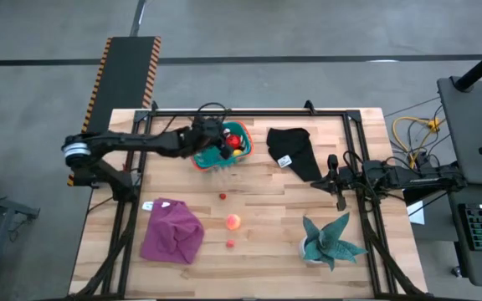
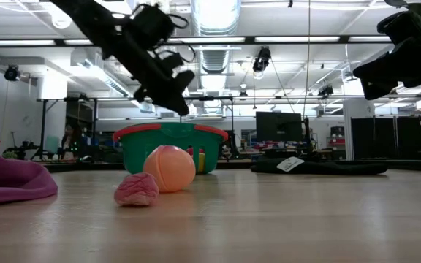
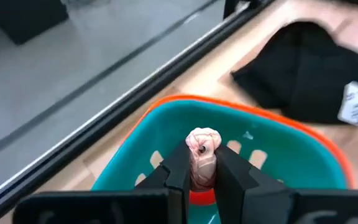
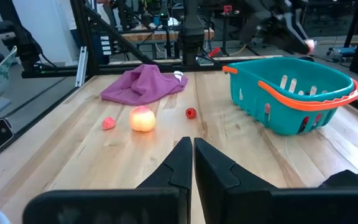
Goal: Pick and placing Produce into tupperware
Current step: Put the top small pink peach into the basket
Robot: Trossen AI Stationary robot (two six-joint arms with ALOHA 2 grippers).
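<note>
My left gripper (image 3: 202, 155) hangs over the teal tupperware (image 3: 278, 155), shut on a small pink piece of produce (image 3: 202, 139). In the high view it reaches in from the table's left over the tupperware (image 1: 239, 155), which holds red and yellow pieces (image 1: 235, 142). Loose on the wood lie a peach (image 1: 233, 221), a small red piece (image 1: 222, 196) and a pink piece (image 1: 230, 243). My right gripper (image 4: 192, 152) waits shut at the table's right side, with nothing between its fingers. My left gripper pinches the pink piece by its two sides (image 3: 201, 167) between its two fingers, and the piece's rounded end sticks out past the fingertips. The fingers slant downward, coming from the table's left. The piece is lifted clear above the tupperware's open top.
A purple cloth (image 1: 171, 230) lies near the left front, a black cloth (image 1: 295, 150) right of the tupperware, and a teal spiky plant (image 1: 329, 238) at the right front. A black frame rail (image 1: 249, 111) runs along the far edge.
</note>
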